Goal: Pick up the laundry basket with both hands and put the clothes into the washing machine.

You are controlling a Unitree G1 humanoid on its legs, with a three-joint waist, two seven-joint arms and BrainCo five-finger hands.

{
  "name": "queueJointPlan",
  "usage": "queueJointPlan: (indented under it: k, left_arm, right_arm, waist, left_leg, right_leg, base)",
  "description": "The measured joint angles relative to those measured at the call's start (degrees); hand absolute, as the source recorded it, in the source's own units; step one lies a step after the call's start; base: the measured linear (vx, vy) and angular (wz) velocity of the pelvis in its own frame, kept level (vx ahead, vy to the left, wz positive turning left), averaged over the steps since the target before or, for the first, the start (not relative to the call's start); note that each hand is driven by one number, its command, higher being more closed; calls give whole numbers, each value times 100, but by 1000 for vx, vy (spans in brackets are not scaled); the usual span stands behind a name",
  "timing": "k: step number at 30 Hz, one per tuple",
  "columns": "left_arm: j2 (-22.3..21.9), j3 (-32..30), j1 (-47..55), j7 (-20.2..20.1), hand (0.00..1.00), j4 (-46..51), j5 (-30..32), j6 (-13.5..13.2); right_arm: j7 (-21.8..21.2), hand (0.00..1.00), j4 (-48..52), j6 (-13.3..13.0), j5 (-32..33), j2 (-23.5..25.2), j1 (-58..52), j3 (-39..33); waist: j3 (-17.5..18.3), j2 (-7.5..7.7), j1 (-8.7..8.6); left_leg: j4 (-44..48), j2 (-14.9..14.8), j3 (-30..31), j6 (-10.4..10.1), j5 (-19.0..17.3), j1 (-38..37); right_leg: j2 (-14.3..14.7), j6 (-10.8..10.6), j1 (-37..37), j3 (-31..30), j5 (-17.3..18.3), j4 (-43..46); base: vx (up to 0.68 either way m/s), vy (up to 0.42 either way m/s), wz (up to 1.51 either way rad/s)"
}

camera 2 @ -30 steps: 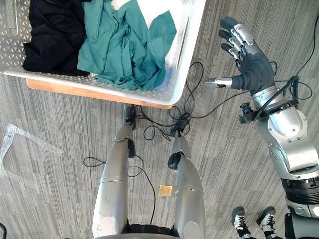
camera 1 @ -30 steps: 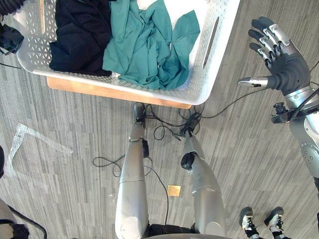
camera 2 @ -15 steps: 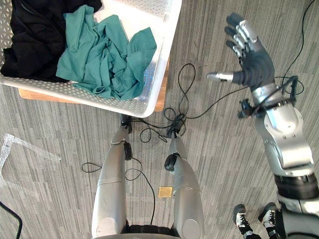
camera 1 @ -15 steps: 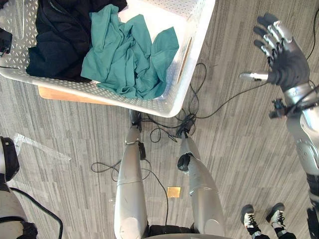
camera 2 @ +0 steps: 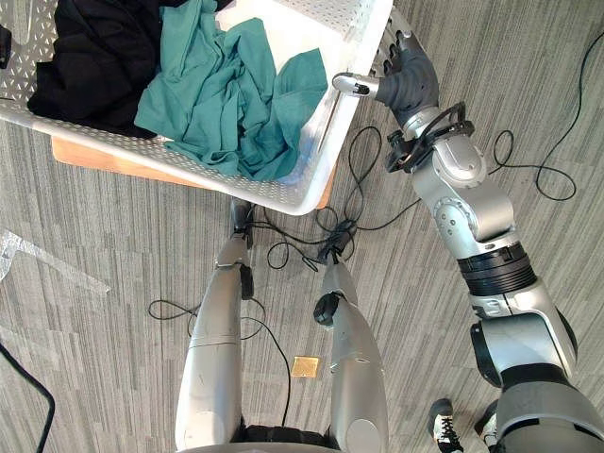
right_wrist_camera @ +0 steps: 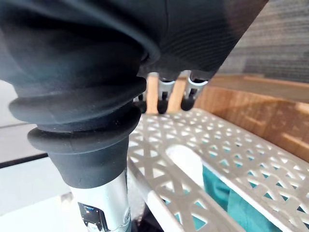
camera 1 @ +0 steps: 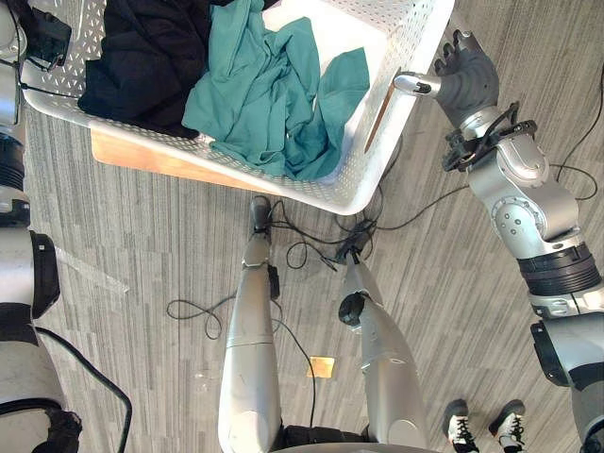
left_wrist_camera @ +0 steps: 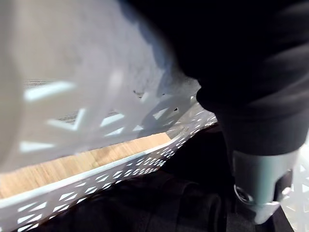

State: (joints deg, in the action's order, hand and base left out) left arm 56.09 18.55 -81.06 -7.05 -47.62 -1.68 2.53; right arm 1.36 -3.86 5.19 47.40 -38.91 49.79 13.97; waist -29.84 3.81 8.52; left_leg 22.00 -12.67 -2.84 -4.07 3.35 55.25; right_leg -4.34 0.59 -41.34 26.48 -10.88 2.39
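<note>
Grasp step: basket (camera 1: 396, 132) with clothes (camera 1: 274, 104) sits on the wooden stand (camera 1: 142, 156); your right hand (camera 1: 467, 75) straddles its right rim, unclamped, and your left hand (camera 1: 45, 36) is at the far end, grip unreadable; close both, then lift level.
</note>
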Motion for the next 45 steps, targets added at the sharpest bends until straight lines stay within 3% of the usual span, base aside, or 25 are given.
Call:
queueJointPlan:
  k: [7, 13, 20, 29, 45]
  left_arm:
    - [85, 338, -122, 32, 0, -20, 22, 105]
    - [36, 516, -184, 123, 0, -29, 19, 151]
    - [-152, 695, -186, 78, 0, -41, 27, 201]
    - [-150, 1064, -193, 79, 0, -106, 137, 100]
    - [-54, 1122, -283, 76, 0, -242, 124, 53]
  right_arm:
    - [-4, 0, 1, 13, 430, -216, -25, 408]
    - [-74, 0, 1, 189, 582, -196, -86, 1016]
    - [-197, 0, 1, 298, 608, -215, -441, 869]
    - [-550, 0, 164, 306, 654, -417, -732, 625]
    - [-527, 0, 249, 253, 639, -572, -538, 896]
  waist:
    - [0, 1, 9]
    - [7, 12, 18]
    - [9, 48, 37]
    - [66, 279, 20]
    - [69, 308, 94]
  left_leg:
    - [-11, -11, 176, -40, 60, -74]
    - [-128, 10, 291, -88, 89, -350]
    - [-189, 71, 437, -92, 144, -582]
    - [-152, 60, 425, -121, 116, -729]
    - [11, -67, 427, -103, 113, -480]
  right_leg:
    - [39, 83, 142, 163, 63, 75]
    - [49, 55, 445, 292, 117, 75]
    - [41, 61, 764, 462, 176, 68]
    - [44, 61, 909, 444, 176, 63]
    - [147, 56, 704, 398, 171, 84]
  base:
    - [44, -20, 9]
    - [42, -8, 12]
    - [52, 1, 15]
    - [9, 4, 0]
    - [32, -15, -4]
